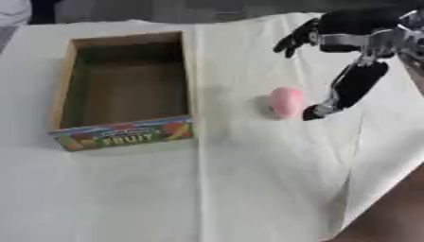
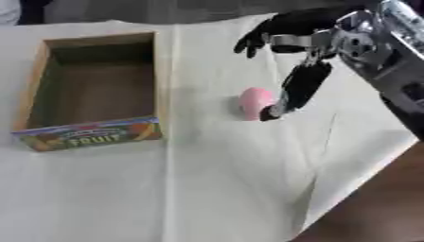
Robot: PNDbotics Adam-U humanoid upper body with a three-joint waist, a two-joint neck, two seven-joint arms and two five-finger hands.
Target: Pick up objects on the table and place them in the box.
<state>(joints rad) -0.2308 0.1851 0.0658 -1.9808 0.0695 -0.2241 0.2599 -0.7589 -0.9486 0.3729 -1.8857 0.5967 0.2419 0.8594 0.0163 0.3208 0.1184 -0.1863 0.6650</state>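
Pink egg-shaped object lies on the white-clothed surface to the right of the box, well apart from it, with its long axis running roughly toward the far edge and open cloth all around and in front of it. Box is a shallow wooden tray, open at the top, its near wall printed with fruit pictures and the word "FRUIT". Right hand reaches in from the upper right with fingers spread, holding nothing, 1 fingertip down just beside the object's right side.
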